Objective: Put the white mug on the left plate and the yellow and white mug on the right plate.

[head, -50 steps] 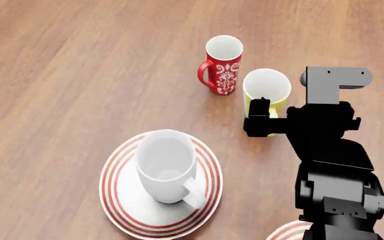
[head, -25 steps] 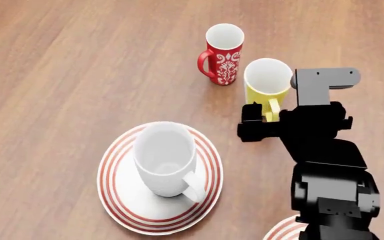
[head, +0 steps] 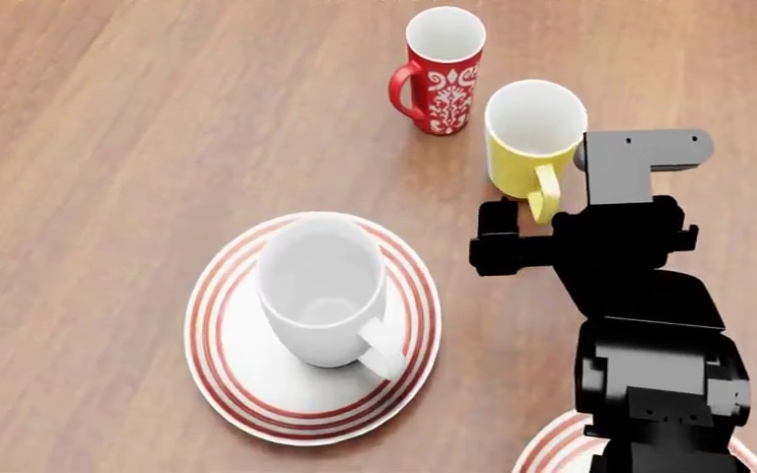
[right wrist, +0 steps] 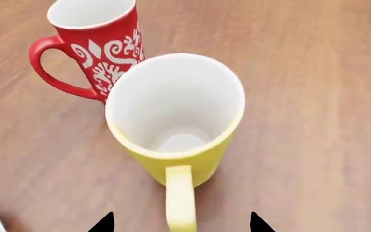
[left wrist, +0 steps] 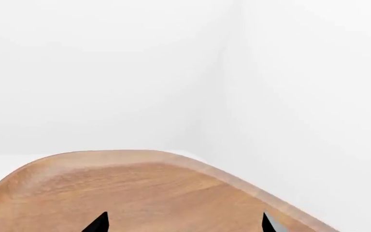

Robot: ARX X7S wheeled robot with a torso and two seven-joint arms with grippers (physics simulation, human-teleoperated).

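Note:
The white mug (head: 323, 296) stands upright on the left plate (head: 240, 394). The yellow and white mug (head: 532, 133) stands on the table beside the red mug, its handle (head: 543, 197) turned toward my right gripper (head: 516, 236). In the right wrist view the yellow and white mug (right wrist: 179, 116) is just ahead of my open right gripper (right wrist: 180, 224), with its handle between the fingertips and not gripped. Only the rim of the right plate (head: 550, 455) shows at the bottom, under my right arm. My left gripper (left wrist: 183, 224) is open and empty and is out of the head view.
A tall red mug with white ornament (head: 442, 69) stands just left of and behind the yellow mug, nearly touching it (right wrist: 95, 48). The left wrist view shows the rounded edge of the wooden table (left wrist: 172, 159) and a white wall beyond.
The head view has shifted, so the mugs sit higher in frame. My right gripper now stands farther back from the yellow mug, whose handle shows in full.

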